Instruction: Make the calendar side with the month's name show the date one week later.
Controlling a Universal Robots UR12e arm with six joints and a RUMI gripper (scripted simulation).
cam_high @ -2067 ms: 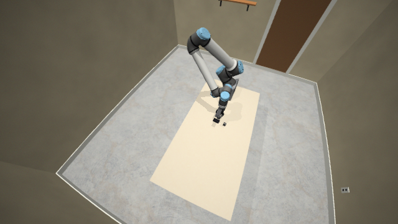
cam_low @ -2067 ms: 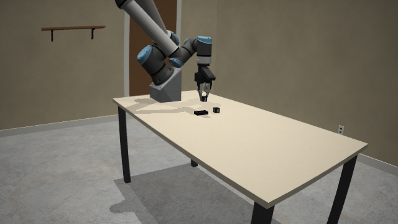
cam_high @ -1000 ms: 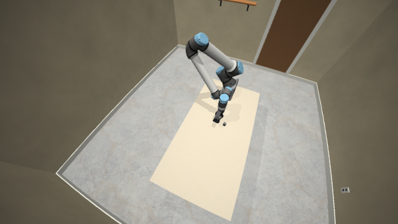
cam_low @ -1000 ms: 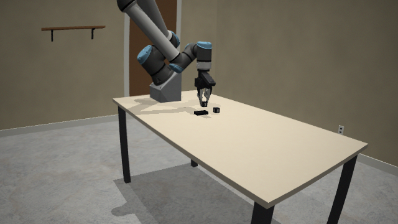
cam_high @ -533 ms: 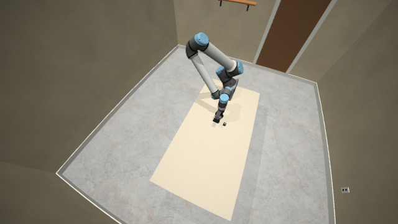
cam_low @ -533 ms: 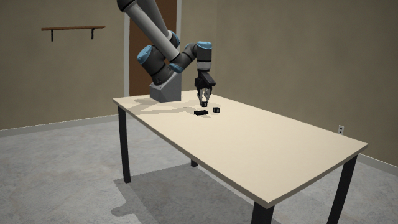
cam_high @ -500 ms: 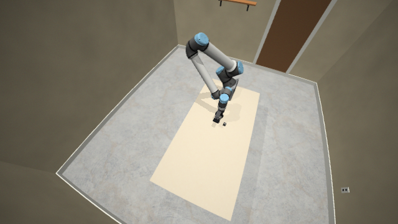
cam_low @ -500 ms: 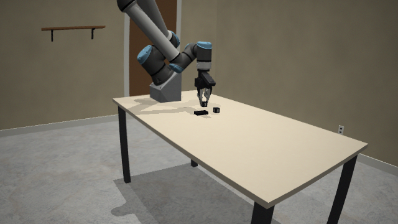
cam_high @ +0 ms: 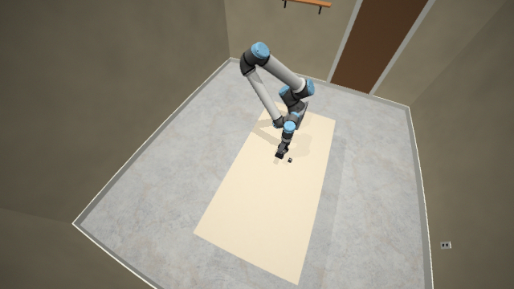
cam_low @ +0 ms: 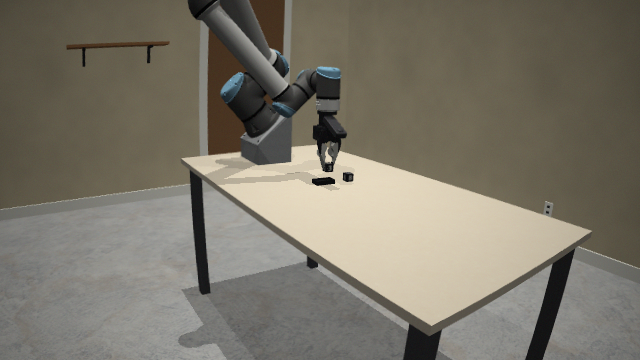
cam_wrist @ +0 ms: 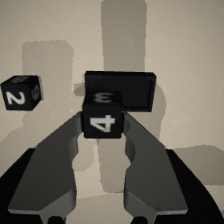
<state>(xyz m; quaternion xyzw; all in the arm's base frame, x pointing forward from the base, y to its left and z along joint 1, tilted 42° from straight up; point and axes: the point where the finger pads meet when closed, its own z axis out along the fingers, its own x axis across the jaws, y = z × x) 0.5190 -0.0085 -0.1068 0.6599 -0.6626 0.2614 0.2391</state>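
Pinching the held cube (cam_wrist: 102, 119) by its sides, the gripper (cam_wrist: 102, 131) is hanging above the tray (cam_wrist: 131, 89), seemingly for seating; the second cube (cam_wrist: 21, 92) is sitting beside it

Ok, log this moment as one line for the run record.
pincer: shut on cube showing 4 | above tray, which holds no cube | second cube showing 2: on table beside tray

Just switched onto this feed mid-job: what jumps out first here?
The gripper hangs above the tray, its jaws shut on a black cube whose 4 faces the wrist camera. A second cube, showing a 2, sits on the table beside the tray, which holds no cube.
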